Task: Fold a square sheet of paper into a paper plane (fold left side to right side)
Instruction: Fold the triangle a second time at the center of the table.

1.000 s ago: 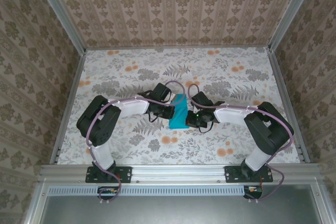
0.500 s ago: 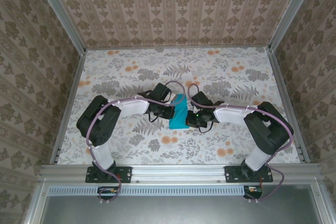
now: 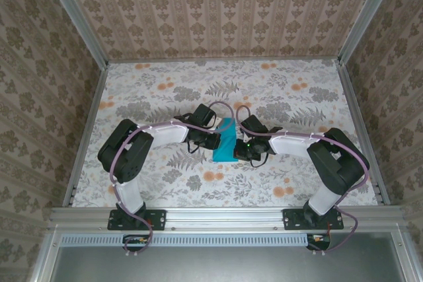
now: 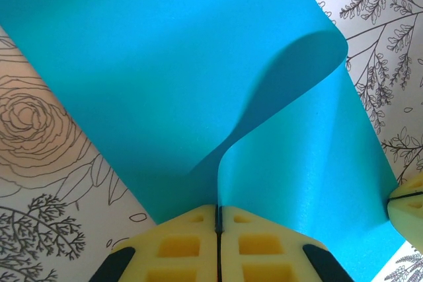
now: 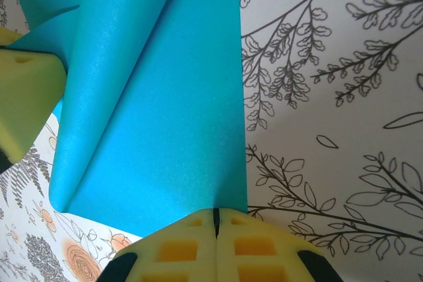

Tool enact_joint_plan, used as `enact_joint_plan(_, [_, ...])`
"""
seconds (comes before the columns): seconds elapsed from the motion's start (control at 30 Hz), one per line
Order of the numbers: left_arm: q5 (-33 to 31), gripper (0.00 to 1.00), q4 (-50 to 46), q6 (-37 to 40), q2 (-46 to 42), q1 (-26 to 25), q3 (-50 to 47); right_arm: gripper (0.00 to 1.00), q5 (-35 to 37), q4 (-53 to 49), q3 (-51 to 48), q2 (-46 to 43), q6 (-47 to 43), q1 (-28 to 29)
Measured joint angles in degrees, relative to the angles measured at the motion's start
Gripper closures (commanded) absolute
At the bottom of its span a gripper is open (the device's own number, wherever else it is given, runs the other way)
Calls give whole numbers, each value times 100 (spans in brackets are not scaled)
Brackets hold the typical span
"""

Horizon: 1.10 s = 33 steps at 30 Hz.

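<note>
The square sheet of paper, turquoise and part-folded, lies mid-table between both grippers. My left gripper is at its left side. In the left wrist view that gripper is shut on the sheet: a raised flap curls over from the pinch toward the right. My right gripper is at the sheet's lower right corner. In the right wrist view the right gripper is shut, its tips at the flat right edge of the sheet; whether paper is pinched there I cannot tell.
The floral table is boxed in by patterned walls and metal rails. The left gripper's yellow pad shows close by in the right wrist view. The right gripper's pad shows in the left wrist view.
</note>
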Motion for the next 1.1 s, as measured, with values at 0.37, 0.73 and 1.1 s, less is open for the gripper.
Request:
enact_joint_plan(0.37, [-2, 92, 0, 17, -2, -13, 0, 96, -96, 96, -140, -160, -61, -20])
enact_joint_plan(0.73, [-22, 93, 0, 20, 0, -81, 0, 96, -415, 1366, -356, -479, 302, -142])
enact_joint_plan(1.1, [-22, 93, 0, 20, 0, -83, 0, 96, -509, 2039, -79, 229, 586, -201])
